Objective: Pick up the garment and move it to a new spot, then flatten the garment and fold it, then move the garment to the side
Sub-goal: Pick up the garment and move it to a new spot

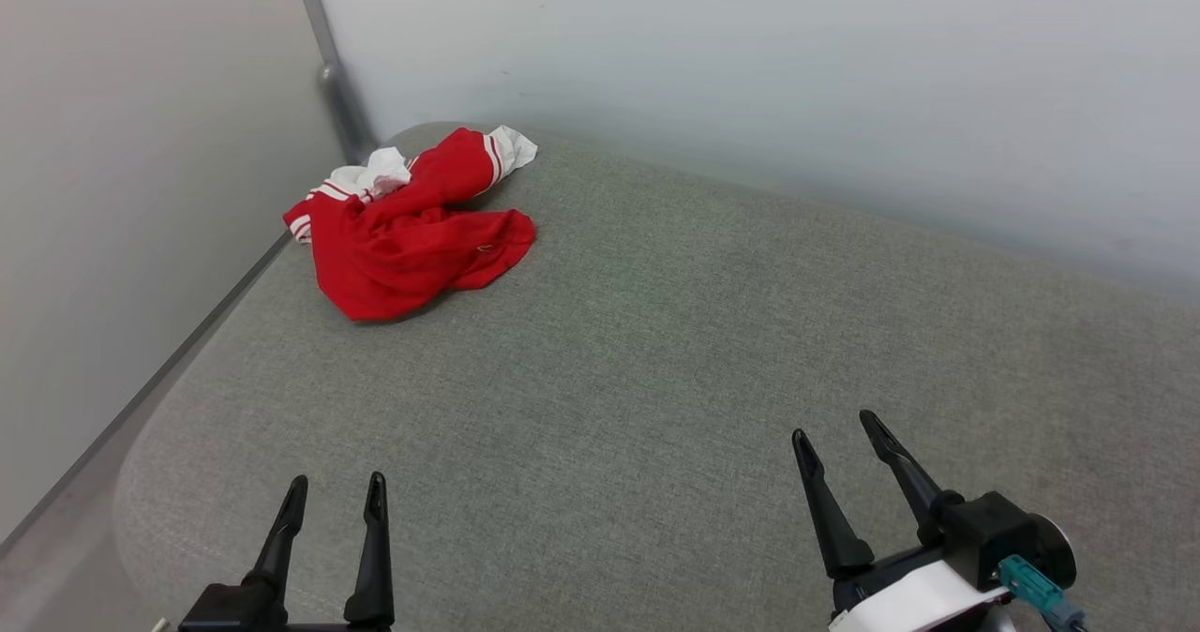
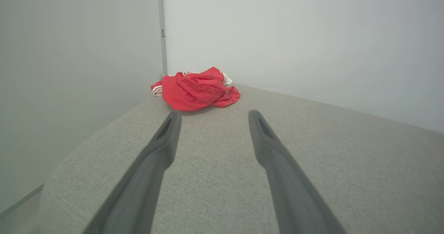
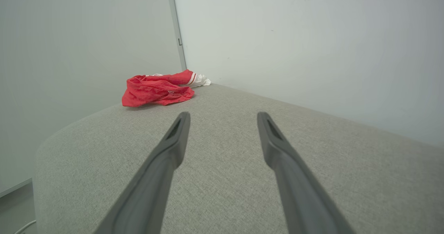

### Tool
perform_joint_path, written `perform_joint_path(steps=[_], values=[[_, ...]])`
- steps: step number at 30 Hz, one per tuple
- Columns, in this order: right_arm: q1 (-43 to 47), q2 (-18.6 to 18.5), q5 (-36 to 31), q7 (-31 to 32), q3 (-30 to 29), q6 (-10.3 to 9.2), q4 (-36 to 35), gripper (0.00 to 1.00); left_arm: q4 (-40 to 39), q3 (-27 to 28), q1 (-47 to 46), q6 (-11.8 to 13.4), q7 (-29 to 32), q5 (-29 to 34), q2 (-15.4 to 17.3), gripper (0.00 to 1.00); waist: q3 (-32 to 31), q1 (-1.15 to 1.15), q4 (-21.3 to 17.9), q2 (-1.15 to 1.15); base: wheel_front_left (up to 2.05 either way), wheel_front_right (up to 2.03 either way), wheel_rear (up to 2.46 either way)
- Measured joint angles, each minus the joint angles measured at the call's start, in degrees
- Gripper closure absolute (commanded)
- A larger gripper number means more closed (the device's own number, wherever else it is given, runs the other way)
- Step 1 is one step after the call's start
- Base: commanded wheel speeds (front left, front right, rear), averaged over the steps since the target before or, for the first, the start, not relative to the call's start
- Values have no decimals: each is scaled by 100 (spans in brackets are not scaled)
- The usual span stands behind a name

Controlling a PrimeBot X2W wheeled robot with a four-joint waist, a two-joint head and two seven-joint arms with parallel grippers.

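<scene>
Red cloth, the garment [image 1: 403,238] lies heaped on the grey bench [image 1: 656,351], well ahead of the left gripper [image 1: 337,480] and ahead-left of the right gripper [image 1: 832,426], both with jaws apart and empty. Best to reach with the left and pinch a raised fold, not flat fabric.

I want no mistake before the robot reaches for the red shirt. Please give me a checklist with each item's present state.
1. Left hand open and empty: ok.
2. Right hand open and empty: ok.
3. Shirt in sight: ok, at the far left corner of the gray cushion.
4. Shirt flat: not ok, crumpled in a heap.
5. Hands at the shirt: not ok, both apart from it.
6. Shirt wholly on the cushion: cannot tell, its left side lies at the edge.
</scene>
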Motion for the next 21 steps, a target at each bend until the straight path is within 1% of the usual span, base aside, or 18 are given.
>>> perform_joint_path(steps=[7,12,15,19,20,21], values=[[-18,0,-69,0,-43,0,-111,0,89,27,-42,-21,0,-137,0,0,172,0,-33,0,0,0,0],[-121,1,-242,0,-243,0,-204,0,124,7,-389,-52,0,-266,-2,0,501,0,-73,0,0,0,0],[-242,2,-401,0,-257,0,-268,0,185,54,-671,-108,0,-315,1,0,761,0,-131,0,0,0,0],[-408,3,-662,0,-285,0,-410,0,425,242,-1287,-223,0,-381,-2,0,1179,0,-222,0,0,0,0],[-452,-12,-709,0,-290,0,-438,0,500,323,-1483,-242,0,-415,19,0,1294,0,-250,0,0,0,0],[-504,-34,-761,0,-296,0,-474,0,581,374,-1696,-268,0,-431,105,0,1407,0,-279,0,0,0,0]])
